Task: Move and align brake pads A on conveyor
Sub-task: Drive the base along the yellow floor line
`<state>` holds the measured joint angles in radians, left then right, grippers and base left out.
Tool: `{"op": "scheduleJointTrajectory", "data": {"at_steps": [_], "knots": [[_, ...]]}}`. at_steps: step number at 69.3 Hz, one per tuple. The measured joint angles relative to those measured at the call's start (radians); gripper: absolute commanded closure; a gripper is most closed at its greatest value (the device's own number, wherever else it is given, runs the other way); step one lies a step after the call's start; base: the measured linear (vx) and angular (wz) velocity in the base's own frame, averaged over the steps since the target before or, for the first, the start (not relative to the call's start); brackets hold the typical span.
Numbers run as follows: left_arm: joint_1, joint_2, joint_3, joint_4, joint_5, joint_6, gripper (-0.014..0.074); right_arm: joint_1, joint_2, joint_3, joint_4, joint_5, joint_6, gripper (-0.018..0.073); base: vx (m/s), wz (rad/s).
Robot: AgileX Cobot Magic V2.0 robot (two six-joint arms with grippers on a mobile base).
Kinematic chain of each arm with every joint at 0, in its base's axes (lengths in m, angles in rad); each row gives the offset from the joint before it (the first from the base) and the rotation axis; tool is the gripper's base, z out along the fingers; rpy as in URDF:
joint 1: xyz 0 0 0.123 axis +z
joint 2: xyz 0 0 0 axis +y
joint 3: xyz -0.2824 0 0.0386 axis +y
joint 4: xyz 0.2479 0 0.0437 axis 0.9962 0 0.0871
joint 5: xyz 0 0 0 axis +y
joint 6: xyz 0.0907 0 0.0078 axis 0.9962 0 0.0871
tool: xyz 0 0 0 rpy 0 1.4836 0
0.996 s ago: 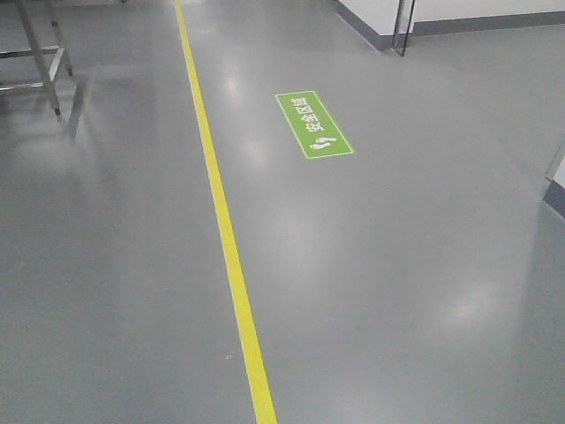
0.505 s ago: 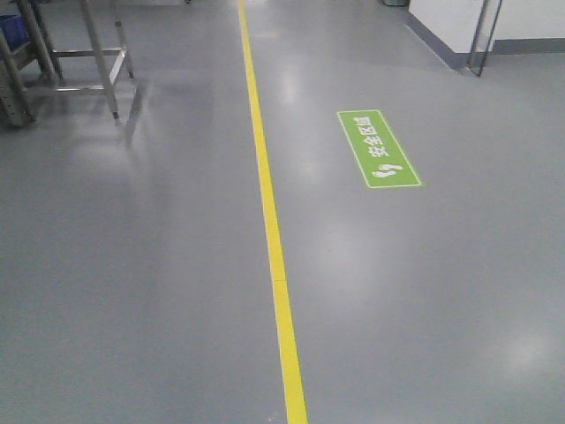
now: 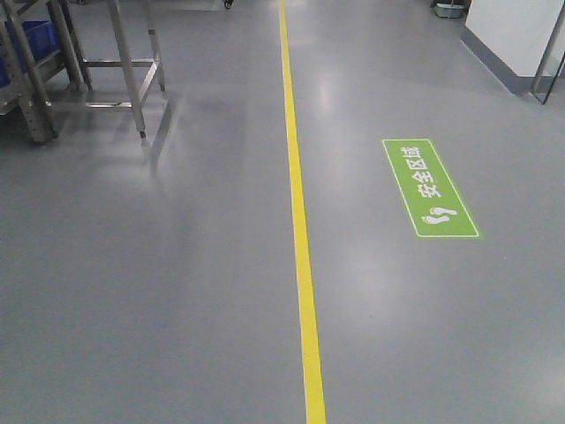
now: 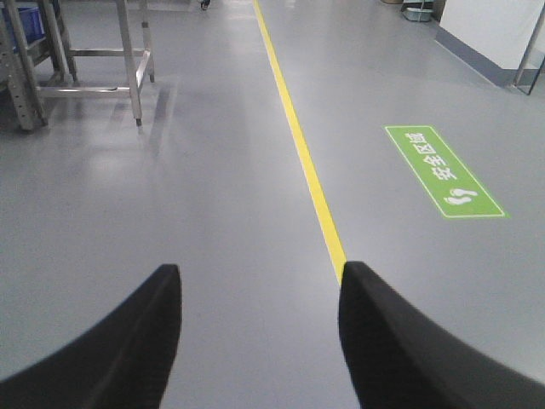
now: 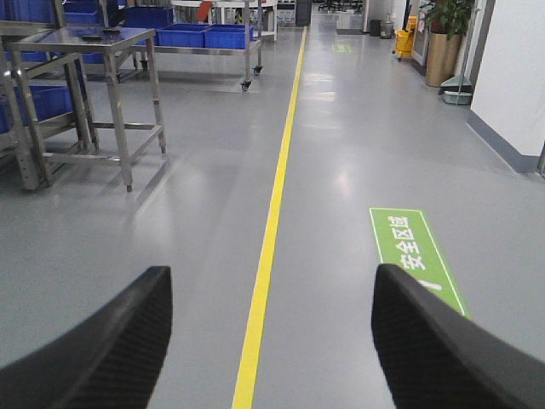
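Observation:
The brake pads A and the conveyor are out of view in every frame. My left gripper hangs open over bare grey floor, its two black fingers wide apart with nothing between them. My right gripper is open too, with the yellow floor line showing through the gap between its fingers. The front view shows neither gripper.
A yellow line runs along the grey floor. A green floor sign lies to its right. A steel table frame stands at the far left, with blue bins on racks behind it. A white wall is at the far right.
The front view has swung left: the yellow line and green sign have shifted rightward in the frame, and the steel table frame has come further into sight.

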<state>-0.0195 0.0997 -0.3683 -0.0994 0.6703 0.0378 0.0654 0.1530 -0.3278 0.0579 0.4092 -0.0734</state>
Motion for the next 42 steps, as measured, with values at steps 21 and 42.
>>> {"op": "scheduleJointTrajectory", "data": {"at_steps": [21, 42], "knots": [[0.000, 0.000, 0.000, 0.000, 0.000, 0.000, 0.0207, 0.000, 0.000, 0.000, 0.000, 0.000, 0.000, 0.0075, 0.68, -0.07], [0.000, 0.000, 0.000, 0.000, 0.000, 0.000, 0.0207, 0.000, 0.000, 0.000, 0.000, 0.000, 0.000, 0.0075, 0.71, -0.04]]}}
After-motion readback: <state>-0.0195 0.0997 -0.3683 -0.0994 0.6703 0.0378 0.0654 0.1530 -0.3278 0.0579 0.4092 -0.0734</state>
